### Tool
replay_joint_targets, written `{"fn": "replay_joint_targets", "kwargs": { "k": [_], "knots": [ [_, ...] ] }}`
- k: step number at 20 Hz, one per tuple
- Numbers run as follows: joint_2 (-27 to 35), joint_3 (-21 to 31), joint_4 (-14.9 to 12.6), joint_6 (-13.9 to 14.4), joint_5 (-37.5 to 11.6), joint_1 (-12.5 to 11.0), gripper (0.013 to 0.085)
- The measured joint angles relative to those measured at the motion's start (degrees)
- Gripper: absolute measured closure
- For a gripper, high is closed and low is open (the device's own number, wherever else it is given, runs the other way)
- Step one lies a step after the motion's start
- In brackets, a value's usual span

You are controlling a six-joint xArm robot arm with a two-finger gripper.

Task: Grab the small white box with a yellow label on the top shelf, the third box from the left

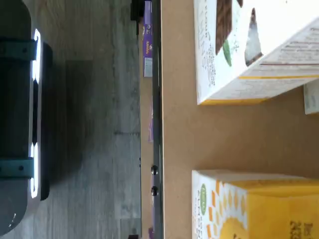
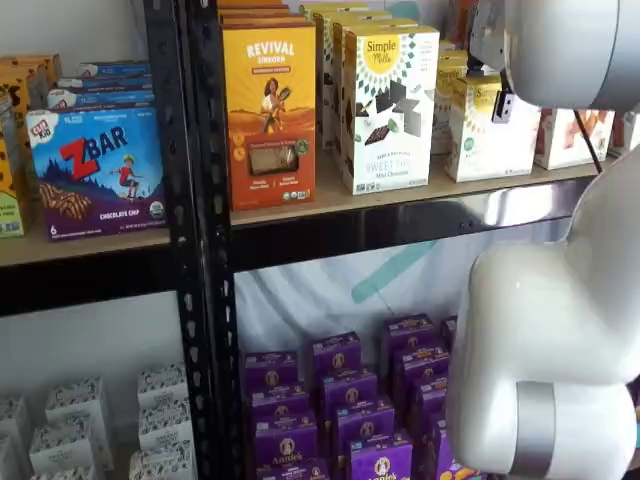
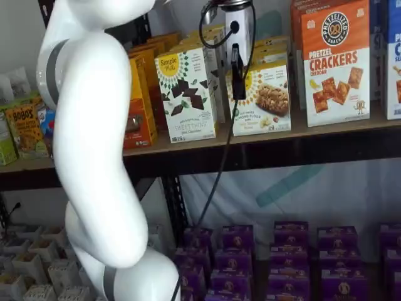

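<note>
A: Tan board of the top shelf (image 1: 219,134) is seen in the wrist view w/ the small white box (image 1: 254,206) resting on it, yellow sunburst showing.

B: And in the shelf views?

A: It's stood right of the taller Simple Mills box (image 2: 388,108). Gripper (image 3: 237,78) is hung just before it; one finger seen, opening can't be told.

A shop-like shelving bay, probably a mock retail aisle; black perforated uprights (image 2: 190,200) carry tan board shelves with glossy black front rails (image 3: 263,153); packaged groceries stand in facing rows: Revival cartons (image 2: 268,115), Simple Mills boxes (image 3: 187,94), pretzel crackers (image 3: 335,63), a Zbar box (image 2: 95,170), purple Annie's boxes (image 3: 285,257) below; a white robot arm (image 3: 94,144) stands before them.
</note>
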Motion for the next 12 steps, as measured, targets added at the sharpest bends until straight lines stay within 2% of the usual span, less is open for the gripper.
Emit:
{"fn": "replay_joint_targets", "kwargs": {
  "k": [8,11,12],
  "knots": [
    [-0.96,1.62,1.34,-0.29,-1.74,-0.37,0.013],
    [-1.39,2.28,2.12,-0.58,-2.67,-0.69,0.025],
    [-1.53,2.48,2.44,-0.7,-2.97,-0.83,0.025]
  ]
}}
